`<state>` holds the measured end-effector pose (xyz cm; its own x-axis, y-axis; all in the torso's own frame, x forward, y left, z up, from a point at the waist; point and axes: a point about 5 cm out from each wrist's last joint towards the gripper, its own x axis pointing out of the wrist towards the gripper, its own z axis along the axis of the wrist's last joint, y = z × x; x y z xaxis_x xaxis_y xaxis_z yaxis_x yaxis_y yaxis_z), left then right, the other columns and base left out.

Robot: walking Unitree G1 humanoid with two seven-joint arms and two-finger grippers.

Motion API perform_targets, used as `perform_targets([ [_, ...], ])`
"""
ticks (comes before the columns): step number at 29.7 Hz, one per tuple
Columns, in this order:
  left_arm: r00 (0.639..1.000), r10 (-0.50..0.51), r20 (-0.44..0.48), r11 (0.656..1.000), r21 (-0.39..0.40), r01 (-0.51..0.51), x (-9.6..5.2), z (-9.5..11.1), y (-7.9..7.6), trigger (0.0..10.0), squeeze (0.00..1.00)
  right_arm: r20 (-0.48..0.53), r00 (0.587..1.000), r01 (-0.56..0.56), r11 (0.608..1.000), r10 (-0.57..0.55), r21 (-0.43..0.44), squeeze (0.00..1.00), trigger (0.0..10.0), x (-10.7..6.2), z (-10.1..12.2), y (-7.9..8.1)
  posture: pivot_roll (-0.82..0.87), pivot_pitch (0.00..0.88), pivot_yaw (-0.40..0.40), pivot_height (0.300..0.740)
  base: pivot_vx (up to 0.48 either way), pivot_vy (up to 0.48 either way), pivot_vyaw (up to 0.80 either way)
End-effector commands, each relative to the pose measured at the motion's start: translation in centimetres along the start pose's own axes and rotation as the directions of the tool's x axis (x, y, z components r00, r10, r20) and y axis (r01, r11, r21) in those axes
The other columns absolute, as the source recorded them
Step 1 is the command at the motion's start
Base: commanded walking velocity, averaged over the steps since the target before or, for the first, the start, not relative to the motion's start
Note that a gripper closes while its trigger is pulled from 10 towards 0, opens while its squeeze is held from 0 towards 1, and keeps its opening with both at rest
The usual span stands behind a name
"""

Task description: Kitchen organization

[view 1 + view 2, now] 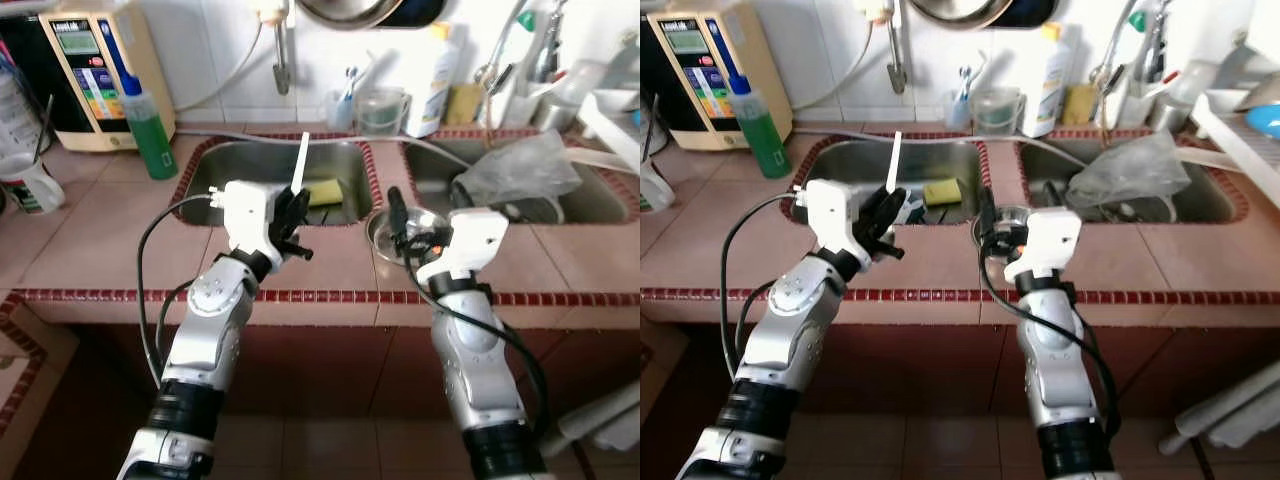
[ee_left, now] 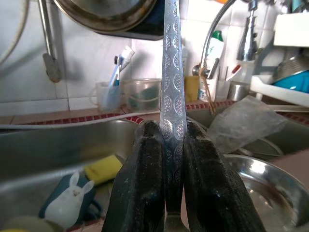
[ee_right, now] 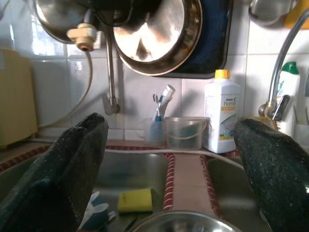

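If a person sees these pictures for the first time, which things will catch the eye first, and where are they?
The left tool is shut on a long patterned metal utensil handle, held upright over the front edge of the steel left sink basin. The right tool is open above a round shiny steel bowl on the tiled strip between the basins. A yellow sponge lies in the left basin.

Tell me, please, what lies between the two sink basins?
Between the left basin and the right basin runs a tiled divider edged in red; the eye views show a small steel bowl at its near end.
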<state>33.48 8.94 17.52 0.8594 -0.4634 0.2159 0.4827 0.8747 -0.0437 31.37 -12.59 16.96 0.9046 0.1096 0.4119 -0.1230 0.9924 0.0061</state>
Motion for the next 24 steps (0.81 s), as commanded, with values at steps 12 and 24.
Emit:
perform_targets([
  [12, 1.0, -0.028, 0.009, 1.0, 0.005, 0.028, 0.47, 0.39, -0.61, 10.0, 0.0, 0.0, 1.0, 0.008, 1.0, -0.008, 0.0, 0.0, 10.0, -0.04, -0.01, -0.3, -0.1, 0.0, 0.038, 0.74, 0.353, 0.0, 0.0],
  [24, 1.0, -0.019, 0.01, 1.0, -0.003, 0.019, 0.45, 0.45, -0.48, 10.0, 0.0, -0.004, 1.0, 0.0, 1.0, 0.0, 0.0, 0.0, 10.0, -0.08, -0.06, -0.28, -0.1, 0.0, 0.032, 0.74, 0.353, 0.0, 0.0],
])
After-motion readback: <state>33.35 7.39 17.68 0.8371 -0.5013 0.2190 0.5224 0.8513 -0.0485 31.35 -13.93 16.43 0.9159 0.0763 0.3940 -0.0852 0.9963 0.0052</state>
